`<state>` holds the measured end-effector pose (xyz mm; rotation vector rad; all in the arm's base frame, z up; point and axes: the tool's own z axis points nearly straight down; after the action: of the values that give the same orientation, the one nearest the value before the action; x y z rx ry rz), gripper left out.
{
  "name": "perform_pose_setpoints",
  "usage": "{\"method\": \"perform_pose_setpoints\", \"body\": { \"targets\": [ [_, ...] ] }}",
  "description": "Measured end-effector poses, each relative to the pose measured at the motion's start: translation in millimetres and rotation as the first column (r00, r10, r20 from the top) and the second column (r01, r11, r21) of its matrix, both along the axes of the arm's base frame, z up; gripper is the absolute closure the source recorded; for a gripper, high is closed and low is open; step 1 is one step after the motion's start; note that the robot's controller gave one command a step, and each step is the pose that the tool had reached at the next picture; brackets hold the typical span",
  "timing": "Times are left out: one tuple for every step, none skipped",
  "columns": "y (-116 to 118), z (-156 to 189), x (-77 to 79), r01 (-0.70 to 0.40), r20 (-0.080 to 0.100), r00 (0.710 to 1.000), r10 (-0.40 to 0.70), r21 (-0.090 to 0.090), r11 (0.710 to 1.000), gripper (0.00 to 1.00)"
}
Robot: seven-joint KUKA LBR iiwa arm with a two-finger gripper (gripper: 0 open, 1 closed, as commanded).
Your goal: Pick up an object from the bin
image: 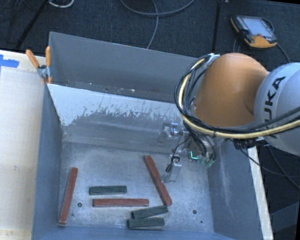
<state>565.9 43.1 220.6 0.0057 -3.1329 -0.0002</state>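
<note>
Reddish-brown stick [158, 180] lying slantwise sits just beside the lowered gripper [173, 168], whose grip I cannot tell, so nothing looks lifted yet and the pick remains.

The grey metal bin [51, 142] has bare floor across its back left and at the right, below the sloping wall. A long reddish-brown flat bar [158, 180] lies slantwise mid-floor, its upper end just beside the gripper [173, 168]. Near the front a short dark green bar [108, 191], a second reddish-brown bar [121, 202] and two dark green blocks [148, 213] crowd together. A third reddish-brown bar [67, 196] lies by the left wall, an open lane between it and the cluster.
</note>
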Motion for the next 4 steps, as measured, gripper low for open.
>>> {"method": "perform_pose_setpoints", "body": {
  "targets": [
    [-0.2, 4.5, 1.4, 0.001, 0.007, 1.000, -0.001, 0.000, 1.000, 0.00],
    [-0.9, -19.7, -12.7, -0.084, 0.014, 0.996, 0.084, 0.000, 0.996, 0.00],
    [-10.9, -78.0, -50.5, -0.093, 0.011, 0.996, 0.093, 0.000, 0.996, 0.00],
    [27.7, -120.3, -55.8, -0.084, 0.005, 0.996, 0.084, -0.002, 0.996, 0.00]
  ]
}}
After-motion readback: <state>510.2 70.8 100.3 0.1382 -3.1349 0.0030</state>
